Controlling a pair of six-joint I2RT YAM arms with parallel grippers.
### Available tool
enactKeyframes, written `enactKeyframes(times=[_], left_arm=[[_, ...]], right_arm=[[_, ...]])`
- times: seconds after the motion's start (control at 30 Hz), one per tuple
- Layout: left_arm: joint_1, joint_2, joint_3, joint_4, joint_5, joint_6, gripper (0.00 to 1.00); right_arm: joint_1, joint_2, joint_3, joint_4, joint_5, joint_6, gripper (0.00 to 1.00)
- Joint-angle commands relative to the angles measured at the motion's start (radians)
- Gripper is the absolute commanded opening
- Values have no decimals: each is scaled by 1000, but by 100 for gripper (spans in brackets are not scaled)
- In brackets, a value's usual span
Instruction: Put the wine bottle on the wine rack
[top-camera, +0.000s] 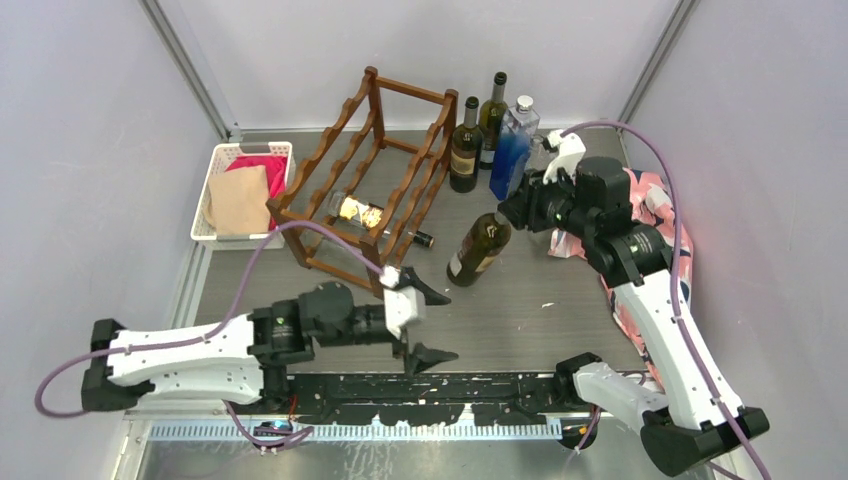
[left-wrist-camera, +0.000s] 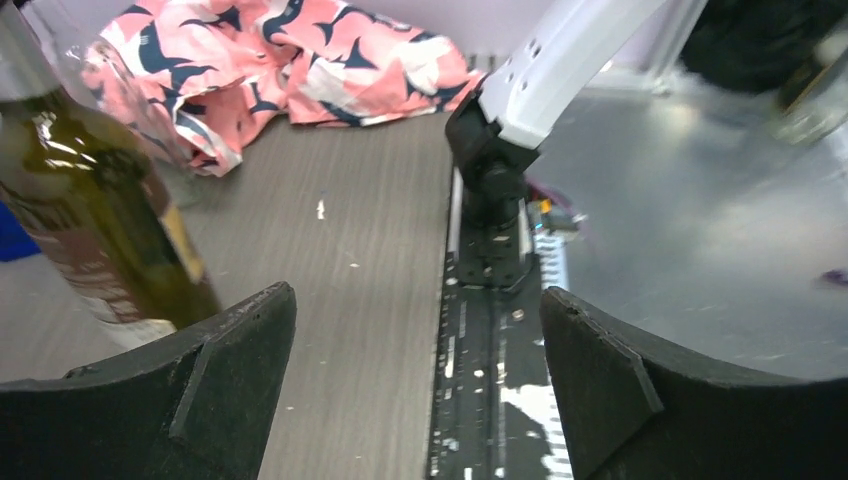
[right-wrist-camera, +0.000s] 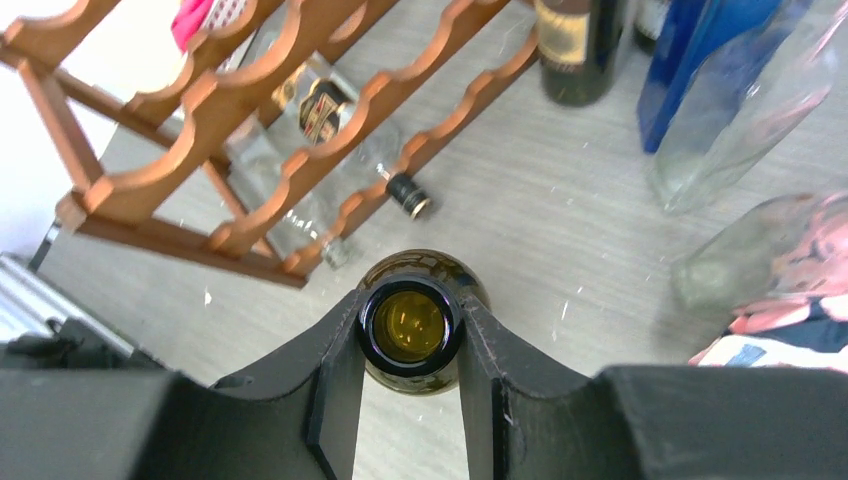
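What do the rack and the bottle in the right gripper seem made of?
The rack: apparently wood, reddish-brown with a smooth, slightly glossy stain. The bottle: dark olive-green glass, shiny; highlights glint on it and its open mouth shows translucent walls.

You have a reddish-brown wine rack (right-wrist-camera: 160, 170), an olive-green wine bottle (top-camera: 478, 250) with a pale label, and a blue bottle (top-camera: 508, 165) on a grey wood-grain counter (left-wrist-camera: 370, 200). The cloth (left-wrist-camera: 300, 60) is pink with navy and white fish shapes, and the basket (top-camera: 250, 148) is white, holding tan and pink fabric (top-camera: 238, 200). The left gripper (left-wrist-camera: 418, 295) and right gripper (right-wrist-camera: 410, 330) are black.
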Motion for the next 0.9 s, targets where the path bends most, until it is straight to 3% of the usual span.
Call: enactKeyframes(times=[0.0,0.13,0.33,0.5,0.87], left_arm=[[-162,75,-31,159,-405,308,91],[-209,159,-135,372,-529,346,91],[-214,251,-266,648,-695,212,94],[-214,351,-264,721,-748,163,99],[-175,554,-327,929,-800,122,100]], right_arm=[[0,-89,-20,23,-121,28,1],[0,-154,-61,-26,-177,24,1],[-1,-246,-117,-64,-249,45,1],[-1,-264,-149,-57,-284,58,1],[0,-259,-190,2,-330,92,1]])
